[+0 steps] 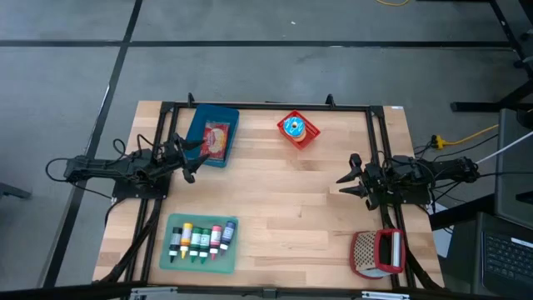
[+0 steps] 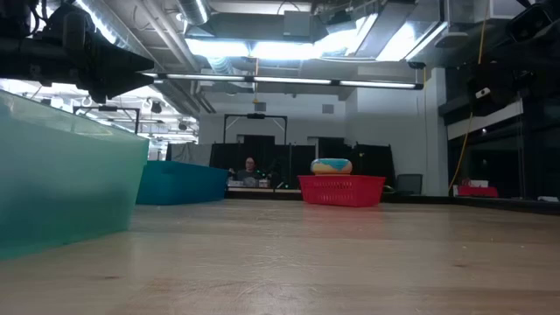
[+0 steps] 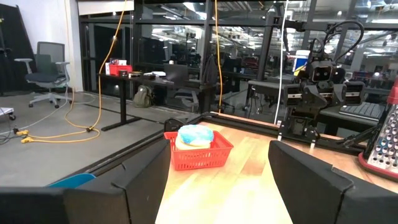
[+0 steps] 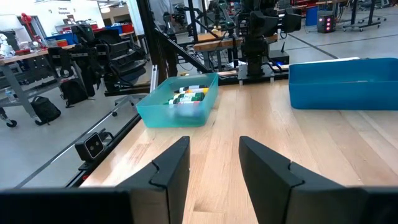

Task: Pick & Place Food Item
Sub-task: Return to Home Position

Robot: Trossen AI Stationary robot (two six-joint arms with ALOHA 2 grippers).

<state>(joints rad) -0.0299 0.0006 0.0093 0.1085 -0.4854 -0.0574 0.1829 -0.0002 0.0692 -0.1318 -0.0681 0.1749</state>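
A round food item with blue icing (image 1: 292, 126) lies in a red basket (image 1: 308, 136) at the table's far middle; the left wrist view shows the basket (image 3: 198, 153) and the item (image 3: 194, 135) ahead. A red packet (image 1: 216, 138) lies in a blue bin (image 1: 200, 125) at the far left. My left gripper (image 1: 191, 161) hovers open beside that bin, nothing between its fingers (image 3: 217, 186). My right gripper (image 1: 348, 177) hovers open at the table's right side, holding nothing (image 4: 214, 174).
A teal tray (image 1: 200, 260) with several coloured bottles stands near the front left, close in the low view (image 2: 61, 192). A red-handled grater (image 1: 376, 252) lies at the front right. A dark frame (image 1: 266, 106) runs along the table's far edge. Bare wood lies between the arms.
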